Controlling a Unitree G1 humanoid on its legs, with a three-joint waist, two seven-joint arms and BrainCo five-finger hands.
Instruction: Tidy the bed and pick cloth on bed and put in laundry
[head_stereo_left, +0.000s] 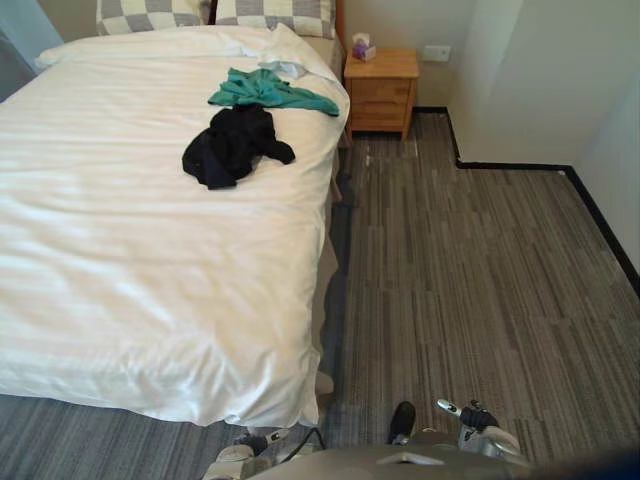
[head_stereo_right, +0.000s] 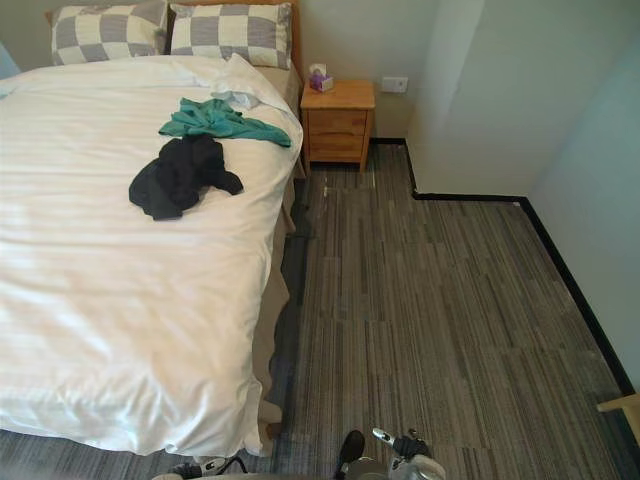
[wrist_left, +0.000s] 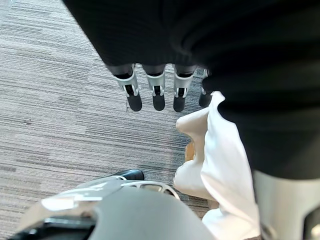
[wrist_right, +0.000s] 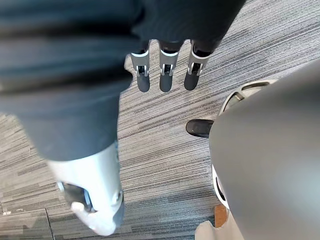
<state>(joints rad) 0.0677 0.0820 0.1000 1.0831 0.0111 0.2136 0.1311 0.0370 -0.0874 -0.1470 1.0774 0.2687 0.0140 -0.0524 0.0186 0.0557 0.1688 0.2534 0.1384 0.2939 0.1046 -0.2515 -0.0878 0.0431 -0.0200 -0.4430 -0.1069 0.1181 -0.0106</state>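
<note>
Hanging above carpet (wrist_right: 150, 150): left hand (wrist_left: 158, 95), right hand (wrist_right: 165, 77), fingers (wrist_right: 190, 75) straight.

One bed (head_stereo_left: 150, 300), white cover. Two checked pillows at its head: one (head_stereo_right: 110, 30), two (head_stereo_right: 232, 32). Three loose cloths on the cover: one green cloth (head_stereo_left: 265, 90), one black cloth (head_stereo_left: 232, 145), touching each other, and one whitish cloth beside the green one. One wooden nightstand (head_stereo_left: 381, 92) beside the bed head, with two drawer fronts, upper (head_stereo_right: 338, 120) and lower (head_stereo_right: 338, 145). One tissue box (head_stereo_left: 361, 47) on top of it. One wall socket (head_stereo_left: 436, 53) near the nightstand. Two robot hands over the floor: one left hand (wrist_left: 158, 92), one right hand (wrist_right: 165, 75), each with fingers straight.
</note>
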